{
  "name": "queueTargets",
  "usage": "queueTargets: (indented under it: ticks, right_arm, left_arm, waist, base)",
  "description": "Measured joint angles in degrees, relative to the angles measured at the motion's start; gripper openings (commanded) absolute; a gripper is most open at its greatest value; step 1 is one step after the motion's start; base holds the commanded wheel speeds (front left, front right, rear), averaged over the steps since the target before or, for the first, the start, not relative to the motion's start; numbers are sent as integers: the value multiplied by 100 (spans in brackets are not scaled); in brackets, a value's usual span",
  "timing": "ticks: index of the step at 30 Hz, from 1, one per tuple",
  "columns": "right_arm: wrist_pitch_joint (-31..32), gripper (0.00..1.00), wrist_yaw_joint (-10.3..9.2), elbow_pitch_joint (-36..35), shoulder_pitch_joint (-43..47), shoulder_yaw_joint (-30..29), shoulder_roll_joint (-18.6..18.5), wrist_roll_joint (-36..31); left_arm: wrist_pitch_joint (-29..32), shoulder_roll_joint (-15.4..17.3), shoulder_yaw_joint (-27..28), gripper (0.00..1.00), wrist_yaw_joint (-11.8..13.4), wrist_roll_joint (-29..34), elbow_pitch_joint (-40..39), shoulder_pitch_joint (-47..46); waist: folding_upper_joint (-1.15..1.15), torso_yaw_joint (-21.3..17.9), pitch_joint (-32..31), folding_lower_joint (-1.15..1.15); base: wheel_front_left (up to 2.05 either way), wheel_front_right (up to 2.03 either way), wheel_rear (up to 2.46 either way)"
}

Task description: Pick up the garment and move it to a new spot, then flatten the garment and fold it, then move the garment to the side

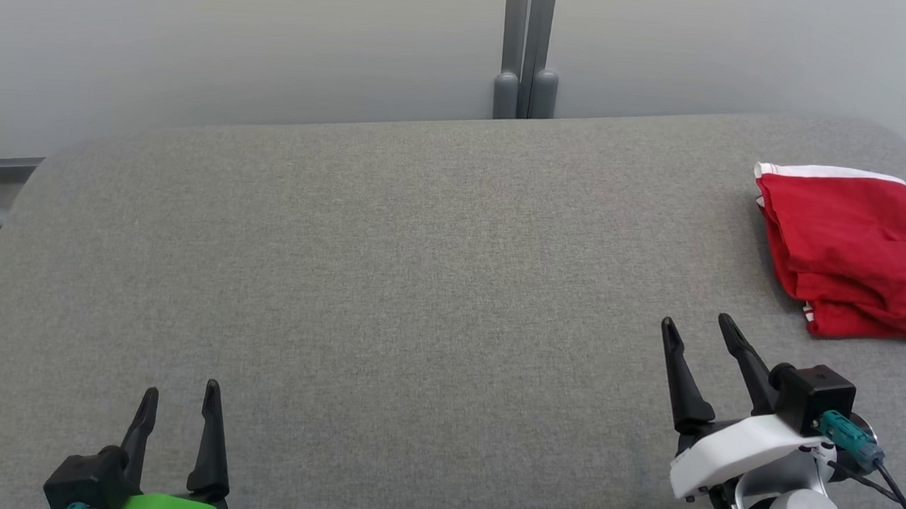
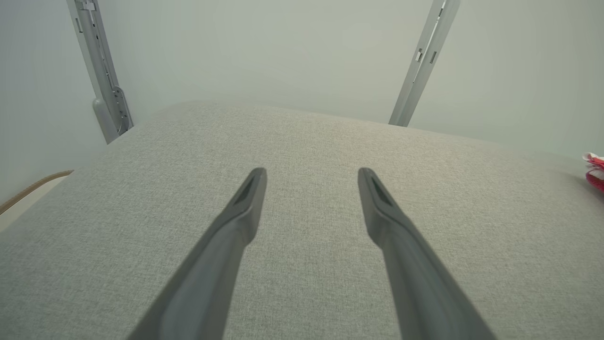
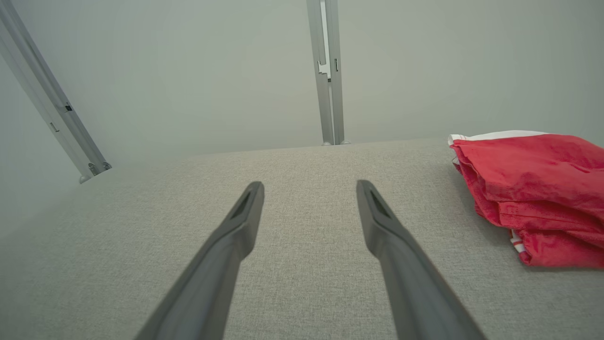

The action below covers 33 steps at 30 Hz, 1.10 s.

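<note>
Garment (image 1: pixel 849 244), red and folded, near right edge of grey padded surface (image 1: pixel 420 284); left gripper (image 1: pixel 182 388) and right gripper (image 1: pixel 695 320) spread wide, empty; a stray nudge might push it off.

Garment (image 1: pixel 849 244) clipped by right edge in head and right wrist views; left hand (image 1: pixel 182 388) base cropped at bottom.

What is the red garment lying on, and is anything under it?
The red garment lies in folded layers on the grey fabric surface, near its right edge. The cloth covers whatever might sit beneath it or between its layers.
</note>
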Motion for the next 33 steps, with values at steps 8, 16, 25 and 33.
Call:
queueTargets:
  ticks: [8,16,25,33]
  right_arm:
    - [4,100,0,-24,37,130,0,105]
    - [23,100,0,-77,49,147,0,120]
    - [30,100,0,-85,59,156,0,146]
    - [32,0,0,199,270,162,26,164]
  left_arm:
    - [34,-11,-44,100,83,49,-138,17]
    - [73,7,-60,100,174,97,-231,24]
    - [102,55,-78,100,288,178,-279,23]
    - [102,-103,-181,0,298,197,-22,96]
  waist:
    - [0,-10,-29,0]
    - [0,-24,-12,0]
    - [0,-14,5,0]
    - [0,-14,7,0]
  base:
    - [0,0,0]
    - [0,0,0]
    - [0,0,0]
    - [0,0,0]
